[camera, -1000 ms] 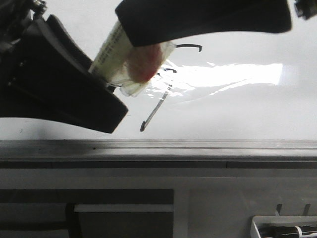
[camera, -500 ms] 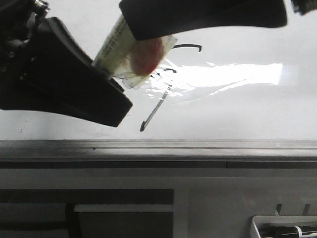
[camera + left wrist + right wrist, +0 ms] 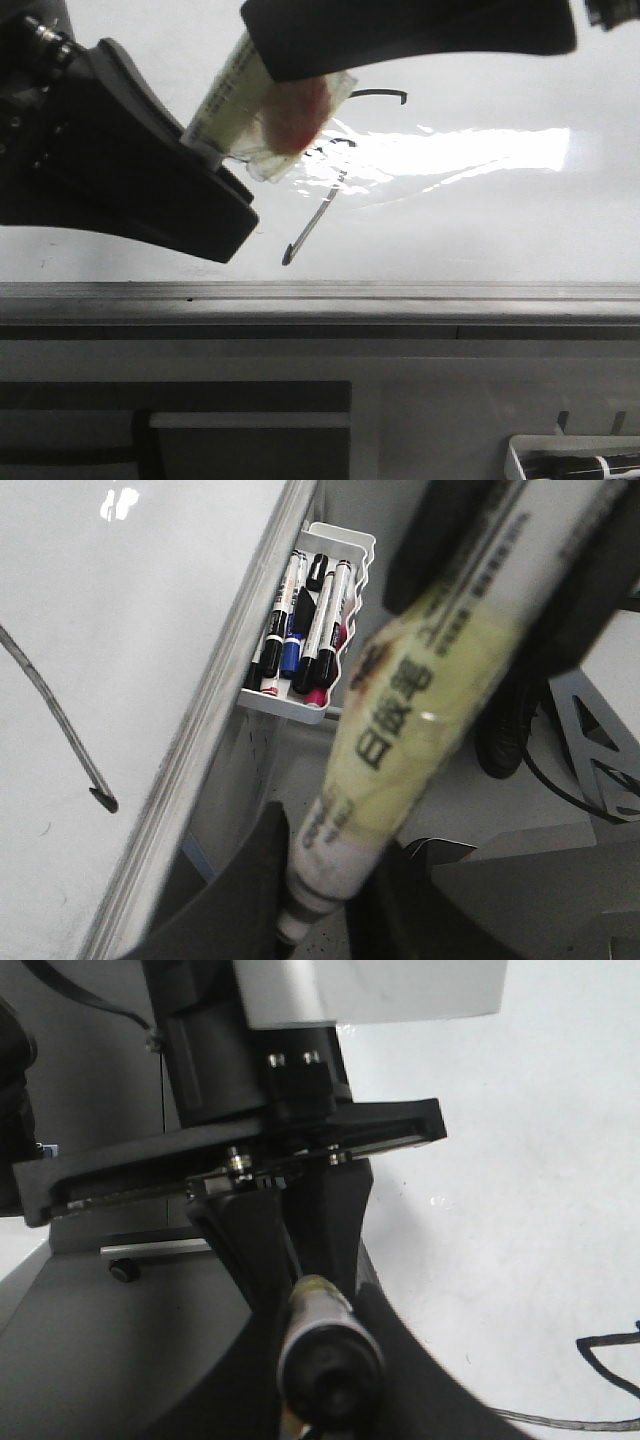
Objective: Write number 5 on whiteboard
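The whiteboard (image 3: pixel 480 230) lies flat with a bright glare. The number 5 (image 3: pixel 315 222) is on it in thin black strokes: a top arc, a small hook and a long slanted tail. The tail also shows in the left wrist view (image 3: pixel 60 720). A white marker (image 3: pixel 235 95) with yellowish tape hangs slanted above the board. My right gripper (image 3: pixel 300 75) is shut on its upper body; its butt end (image 3: pixel 330 1370) sits between the fingers. My left gripper (image 3: pixel 215 185) is shut round the marker's narrow tip end (image 3: pixel 320 880). The tip is hidden between the fingers.
The board's grey metal edge strip (image 3: pixel 400 292) runs along its near side. A white tray (image 3: pixel 305 630) with several capped markers hangs off the board's edge, also in the front view at the bottom right (image 3: pixel 575 460). Grey frame panels lie below the strip.
My left gripper moved up and right against the marker's tip end, then shifted slightly back down-left. The marker and right gripper rose a little. The strokes are unchanged.
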Tool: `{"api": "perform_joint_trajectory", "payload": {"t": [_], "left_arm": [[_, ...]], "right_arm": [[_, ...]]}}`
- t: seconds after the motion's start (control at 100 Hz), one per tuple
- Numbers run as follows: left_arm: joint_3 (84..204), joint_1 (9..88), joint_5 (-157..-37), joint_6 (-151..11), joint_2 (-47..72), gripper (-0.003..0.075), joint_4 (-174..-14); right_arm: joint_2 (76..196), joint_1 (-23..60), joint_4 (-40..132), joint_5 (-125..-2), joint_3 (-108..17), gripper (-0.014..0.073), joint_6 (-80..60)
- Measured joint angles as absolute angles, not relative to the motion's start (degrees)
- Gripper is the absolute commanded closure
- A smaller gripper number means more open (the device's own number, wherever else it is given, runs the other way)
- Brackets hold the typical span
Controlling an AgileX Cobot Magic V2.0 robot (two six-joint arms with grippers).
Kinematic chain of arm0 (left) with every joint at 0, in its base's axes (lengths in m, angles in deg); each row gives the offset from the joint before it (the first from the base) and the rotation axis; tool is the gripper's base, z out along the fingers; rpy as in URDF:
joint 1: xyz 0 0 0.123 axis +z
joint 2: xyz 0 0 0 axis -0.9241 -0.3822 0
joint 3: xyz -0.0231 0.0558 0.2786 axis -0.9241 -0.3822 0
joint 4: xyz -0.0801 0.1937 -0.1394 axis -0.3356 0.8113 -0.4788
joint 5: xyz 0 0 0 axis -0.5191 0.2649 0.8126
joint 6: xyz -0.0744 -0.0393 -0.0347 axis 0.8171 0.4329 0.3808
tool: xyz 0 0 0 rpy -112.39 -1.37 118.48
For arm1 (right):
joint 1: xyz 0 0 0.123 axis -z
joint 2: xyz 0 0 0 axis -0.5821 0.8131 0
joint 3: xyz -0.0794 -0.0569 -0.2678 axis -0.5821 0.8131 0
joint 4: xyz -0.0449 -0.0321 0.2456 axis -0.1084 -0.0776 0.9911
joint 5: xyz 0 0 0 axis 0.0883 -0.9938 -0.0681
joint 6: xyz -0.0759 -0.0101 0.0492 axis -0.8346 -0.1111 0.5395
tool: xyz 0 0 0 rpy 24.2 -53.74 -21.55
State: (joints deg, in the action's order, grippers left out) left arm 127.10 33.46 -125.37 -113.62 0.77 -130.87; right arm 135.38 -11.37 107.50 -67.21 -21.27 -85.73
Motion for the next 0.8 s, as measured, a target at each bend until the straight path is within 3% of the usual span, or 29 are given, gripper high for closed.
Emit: {"api": "perform_joint_trajectory", "payload": {"t": [0.09, 0.26, 0.34, 0.67, 0.74, 0.8], "left_arm": [[127.1, 33.5, -125.4, -113.6, 0.8, 0.0741, -130.9], [127.1, 33.5, -125.3, -113.3, 0.8, 0.0741, -131.3], [127.2, 33.5, -123.8, -112.5, 0.8, 0.0741, -132.2], [127.2, 33.5, -121.6, -109.3, 0.8, 0.0741, -133.3], [127.2, 33.5, -119.8, -107.2, 0.8, 0.0741, -133.4], [127.1, 33.5, -116.4, -104.3, 0.8, 0.0741, -133.4]], "right_arm": [[135.4, -11.4, 107.6, -67.2, -21.3, 0.0515, -85.7], [135.5, -11.4, 108.3, -65.8, -21.3, 0.0167, -85.7], [135.5, -11.4, 109.3, -64.3, -21.3, 0.0071, -85.7], [125.8, -11.5, 111.4, -57.2, -21.3, 0.0077, -85.7], [122.7, -11.5, 112.8, -54.8, -21.3, 0.0144, -85.7], [120.1, -11.5, 115.1, -52.1, -21.3, 0.0249, -85.7]]}}
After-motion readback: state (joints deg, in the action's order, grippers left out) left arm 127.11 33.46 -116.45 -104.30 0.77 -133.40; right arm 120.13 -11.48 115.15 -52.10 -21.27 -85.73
